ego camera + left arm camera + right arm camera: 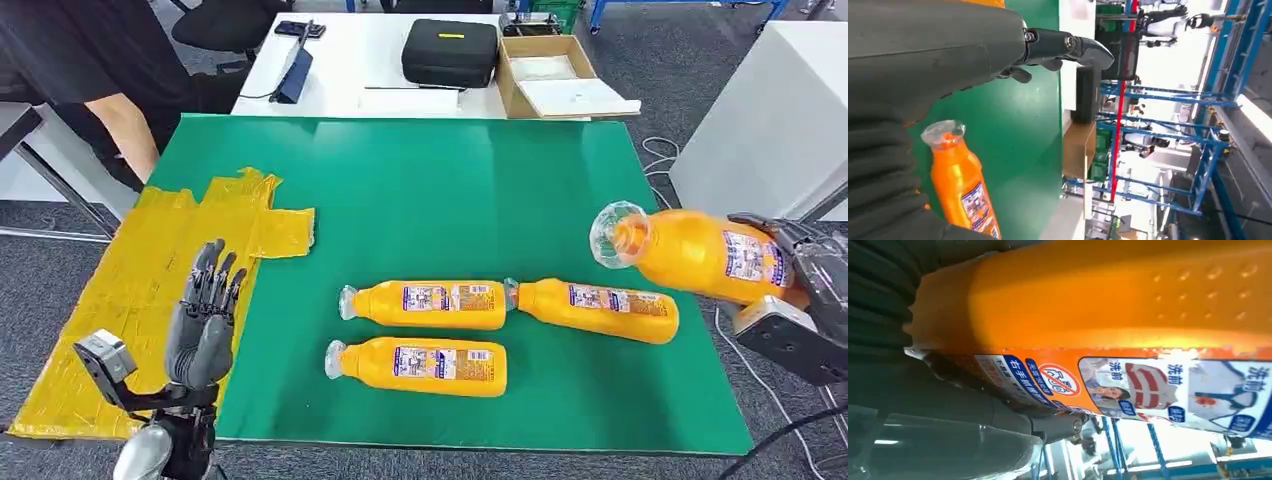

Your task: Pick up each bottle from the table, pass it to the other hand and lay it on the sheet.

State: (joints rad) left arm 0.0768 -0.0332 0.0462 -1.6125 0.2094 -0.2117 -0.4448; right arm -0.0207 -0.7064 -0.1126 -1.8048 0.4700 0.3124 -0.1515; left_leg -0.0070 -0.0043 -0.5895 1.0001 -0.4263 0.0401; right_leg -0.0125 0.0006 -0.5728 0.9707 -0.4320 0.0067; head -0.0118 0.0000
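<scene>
Head view: gripping one orange bottle [700, 257] in the right hand [800, 285], lifted beside the desk's [420, 190] right edge, cap end pointing inward. Three more bottles [428, 304] lying near the desk's front. Left hand [205, 325] waiting released, fingers apart, over the yellow sheet [150, 250].

Left wrist view: showing a bottle [960, 182] lying on the desk beside the hand.

Right wrist view: pressing against the labelled body [1108, 315]. Probably stiff, smooth, slippery plastic with some weight if full; taking it by the free neck end looking wisest.
</scene>
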